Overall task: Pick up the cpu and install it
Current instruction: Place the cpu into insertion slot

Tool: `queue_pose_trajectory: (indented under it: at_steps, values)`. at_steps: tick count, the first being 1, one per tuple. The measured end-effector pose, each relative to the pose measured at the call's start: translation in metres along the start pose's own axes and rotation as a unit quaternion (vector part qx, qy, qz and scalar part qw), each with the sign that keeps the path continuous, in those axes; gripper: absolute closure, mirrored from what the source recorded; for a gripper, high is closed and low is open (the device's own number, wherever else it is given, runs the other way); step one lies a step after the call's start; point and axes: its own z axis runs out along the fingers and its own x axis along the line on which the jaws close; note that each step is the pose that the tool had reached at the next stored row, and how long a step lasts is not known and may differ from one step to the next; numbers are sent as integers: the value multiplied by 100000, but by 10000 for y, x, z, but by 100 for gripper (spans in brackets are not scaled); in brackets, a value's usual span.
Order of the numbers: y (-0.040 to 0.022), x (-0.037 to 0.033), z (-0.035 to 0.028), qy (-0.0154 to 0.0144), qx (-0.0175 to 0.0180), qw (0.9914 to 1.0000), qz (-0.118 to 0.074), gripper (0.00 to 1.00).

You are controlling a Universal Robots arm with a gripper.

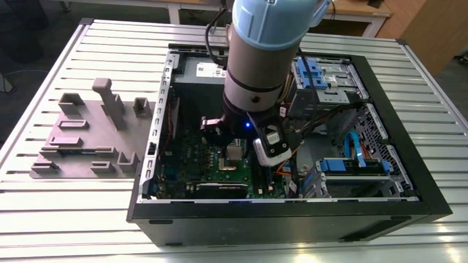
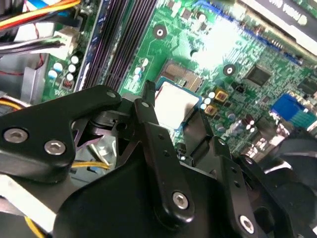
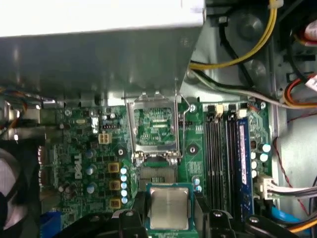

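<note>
The gripper [image 3: 169, 214] is closed to a narrow span on the cpu [image 3: 169, 207], one of its fingers [image 3: 137, 210] on each of two opposite edges and the silver top facing up between them. In both wrist views the chip hangs just beside the open socket [image 3: 157, 173], low over the green motherboard [image 3: 89, 148]; it is not yet seated. The hinged load plate [image 3: 154, 126] stands raised on the far side of the socket, and the dark memory slots [image 3: 223, 158] run alongside. In the exterior view the arm reaches down into the black computer case [image 1: 278, 224], which lies open on the slatted table [image 1: 73, 219].

The main hazard, as I judge it, is alignment. If the chip comes down offset or slightly rotated, its edge would land on the contact field and could bend the contacts. A tilt in the grasp would make one corner touch first, with the same result. Held only by its thin edges, the chip could also slip and drop askew. The raised plate sits close enough that a finger could catch it.
</note>
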Motion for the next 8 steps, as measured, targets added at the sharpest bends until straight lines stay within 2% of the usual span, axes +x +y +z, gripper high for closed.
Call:
queue_pose_trajectory:
  at_steps: [3,8]
  values:
    - [-41,-4,53,281,7,99999,-203,53]
    - [-49,41,141,358,71,99989,-1420,53]
